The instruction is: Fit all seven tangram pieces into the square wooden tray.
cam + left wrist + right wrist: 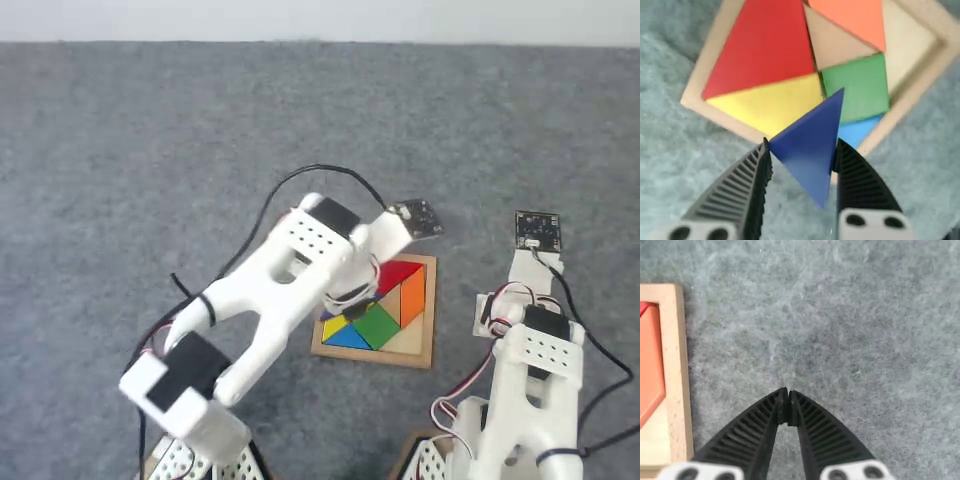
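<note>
1. The left pincer (802, 146) clamps a dark blue triangle (809, 157) between its ribbed fingers (752, 175), one finger against each side.
2. The triangle is over the nearest rim of the square wooden tray (920, 85). One corner points at the green square (857, 87). Whether the triangle touches the wood cannot be told.
3. Just past it, inside the tray, a light blue piece (857, 132) lies against the green square, and a yellow triangle (770, 102) lies beside them.
4. Farther in, a large red triangle (765, 45) borders the yellow one, and an orange piece (852, 17) lies beyond the green square, next to bare tray floor.
5. The right pincer (788, 392) has its tips pressed together on nothing. It is above the grey counter (865, 315), just beside the tray's outer rim.
</note>
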Tool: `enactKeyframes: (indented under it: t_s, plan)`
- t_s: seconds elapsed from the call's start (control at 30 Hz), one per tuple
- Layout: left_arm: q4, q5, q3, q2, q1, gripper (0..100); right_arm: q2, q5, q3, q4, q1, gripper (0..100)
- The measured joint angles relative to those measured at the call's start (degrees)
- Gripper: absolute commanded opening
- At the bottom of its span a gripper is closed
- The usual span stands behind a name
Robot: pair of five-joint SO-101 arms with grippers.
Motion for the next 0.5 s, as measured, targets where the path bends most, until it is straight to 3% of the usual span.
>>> enactKeyframes:
  t_s: [0.23,0.37,0.5]
  plan:
    - [-1.93,23.56,-2.37,2.90,0.97,11,0.00,0.00,0.00,0.00,-0.09,1.1]
    - [-1.93,26.55,-2.55,3.08,2.20,12,0.00,0.00,0.00,0.00,0.00,1.1]
    - [-2.29,28.57,-2.55,3.43,4.57,21,0.00,0.09,0.00,0.00,-0.09,1.1]
